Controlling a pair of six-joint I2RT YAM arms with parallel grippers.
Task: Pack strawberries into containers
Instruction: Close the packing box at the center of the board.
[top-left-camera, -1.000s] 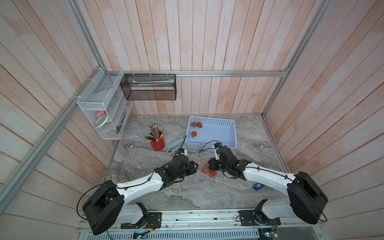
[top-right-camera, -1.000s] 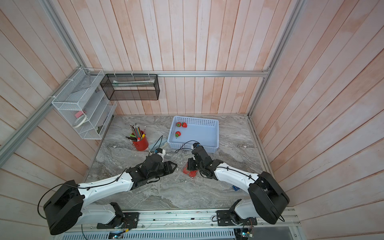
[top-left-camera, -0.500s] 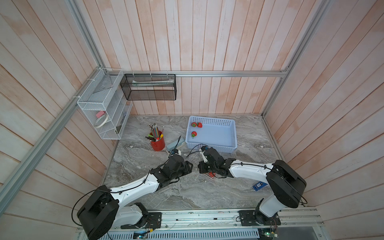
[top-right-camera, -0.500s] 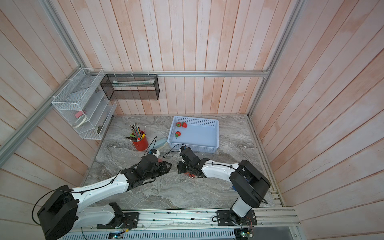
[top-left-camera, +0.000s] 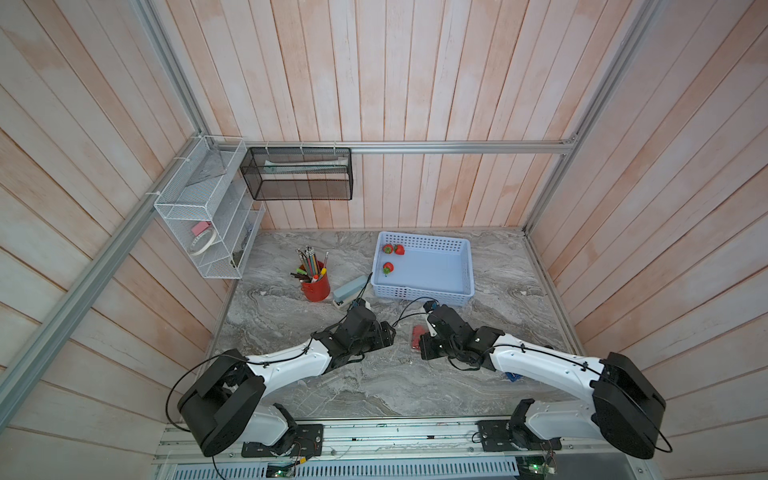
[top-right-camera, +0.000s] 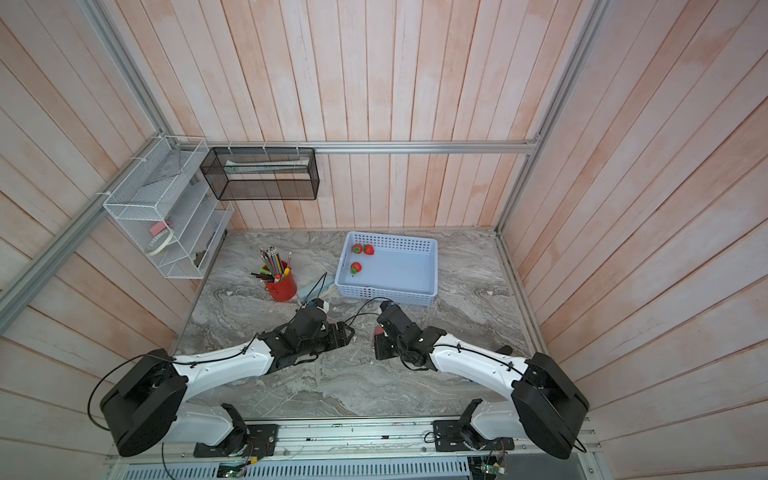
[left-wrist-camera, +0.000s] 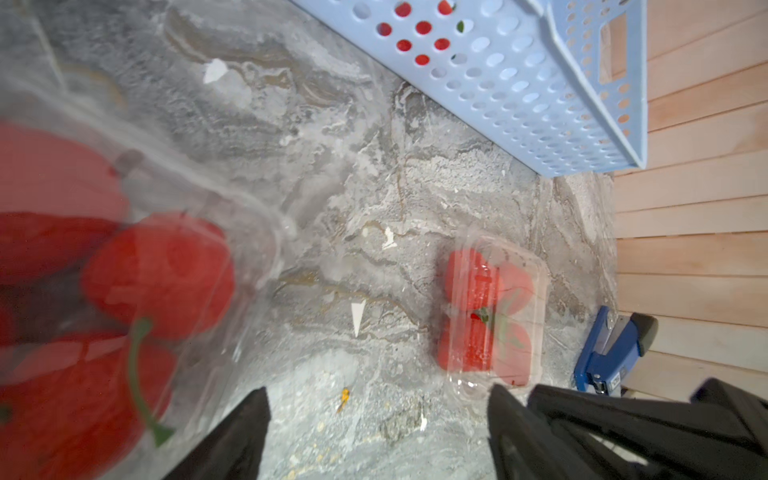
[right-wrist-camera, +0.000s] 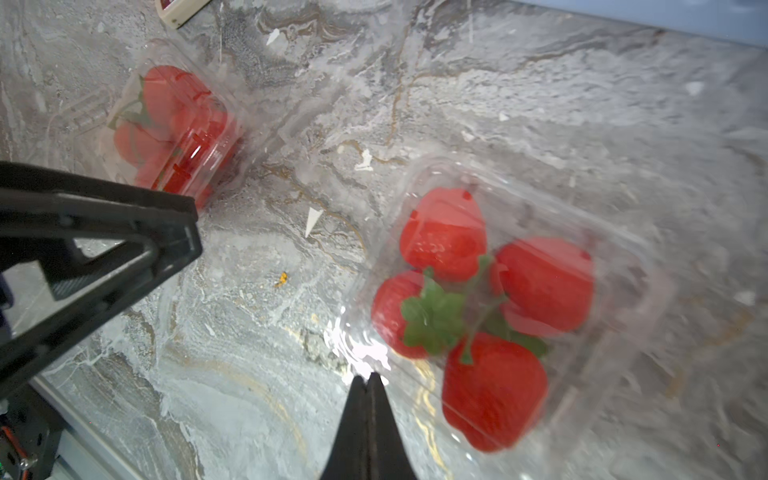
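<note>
Two clear containers packed with red strawberries lie on the marble. The one with four berries lies beside my right gripper, which is shut, its tips at the container's clear rim. In both top views this container shows as a red patch between the arms. The other container lies just past my left gripper, which is open and holds nothing. It shows large and blurred in the left wrist view. Three loose strawberries lie in the blue basket.
A red pencil cup and a pale green box stand left of the basket. A blue stapler lies by the right wall behind the right arm. Wire racks hang on the left wall.
My left gripper's jaws have spread wide open. The right arm reached toward the middle, then drew back a little; its gripper stayed shut. The container between the arms has turned a little.
</note>
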